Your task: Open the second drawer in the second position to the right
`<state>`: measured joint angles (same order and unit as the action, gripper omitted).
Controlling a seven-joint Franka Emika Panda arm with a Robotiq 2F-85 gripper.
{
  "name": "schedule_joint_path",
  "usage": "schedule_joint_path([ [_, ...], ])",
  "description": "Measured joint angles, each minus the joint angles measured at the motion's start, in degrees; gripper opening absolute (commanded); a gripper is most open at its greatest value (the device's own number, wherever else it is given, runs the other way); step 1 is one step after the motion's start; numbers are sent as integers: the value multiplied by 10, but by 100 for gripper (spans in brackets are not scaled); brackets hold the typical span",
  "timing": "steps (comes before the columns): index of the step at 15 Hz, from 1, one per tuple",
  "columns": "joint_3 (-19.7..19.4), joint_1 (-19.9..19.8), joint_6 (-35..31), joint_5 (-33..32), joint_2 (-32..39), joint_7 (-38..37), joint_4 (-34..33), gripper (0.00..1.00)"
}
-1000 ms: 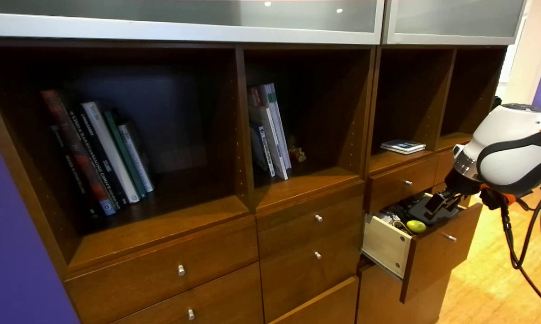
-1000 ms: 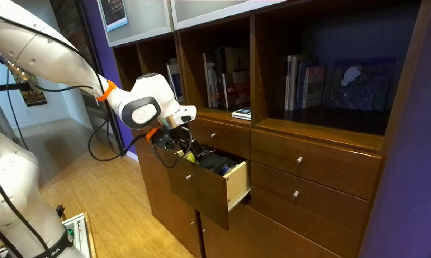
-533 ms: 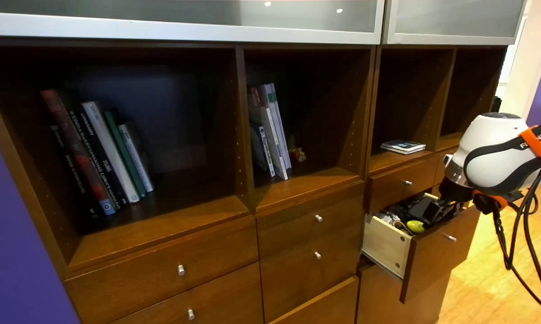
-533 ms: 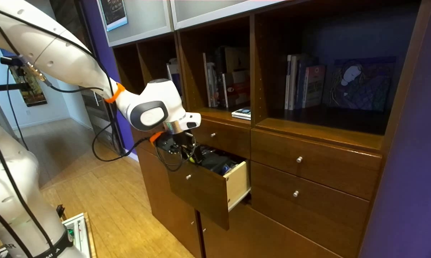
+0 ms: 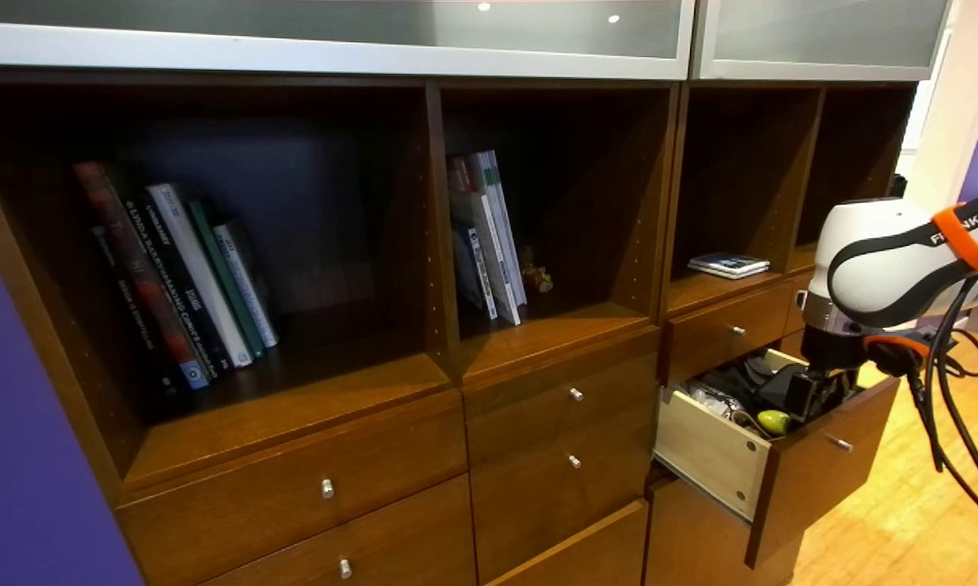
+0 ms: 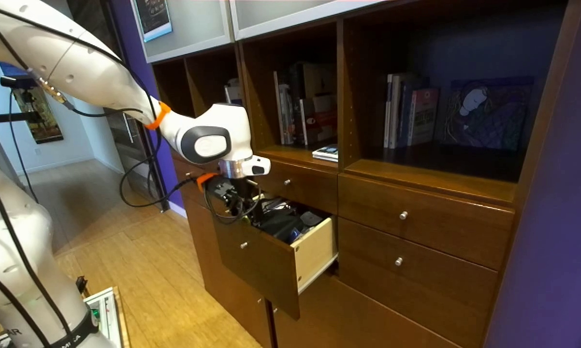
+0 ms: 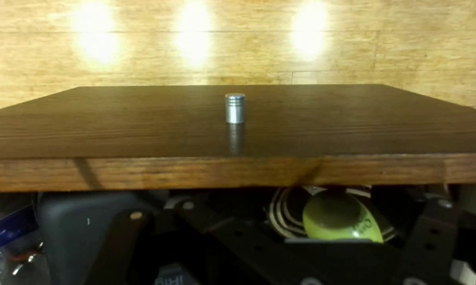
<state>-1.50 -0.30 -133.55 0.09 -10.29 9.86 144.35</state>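
Second drawer (image 5: 823,476): brown front, silver knob (image 5: 840,443), pale sides (image 5: 710,452); well open, lower of stacked pair.

In both exterior views, the wooden wall unit (image 5: 558,338) is seen obliquely, from opposing ends and with a downward tilt; the second drawer (image 6: 256,263) is shared by them. In the wrist view that drawer's front (image 7: 143,126) is looked down upon from close above, with floor (image 7: 242,51) beyond.
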Motion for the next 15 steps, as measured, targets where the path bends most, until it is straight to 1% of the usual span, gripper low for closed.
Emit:
schedule_joint_path([
  [3, 0, 0, 46, 0, -4, 0, -1, 100],
  [6, 0, 0, 76, 0, -7, 0, -2, 100],
  [12, -1, -1, 83, 0, -8, 5, -5, 100],
  [15, 0, -1, 84, -1, -24, 3, -4, 100],
])
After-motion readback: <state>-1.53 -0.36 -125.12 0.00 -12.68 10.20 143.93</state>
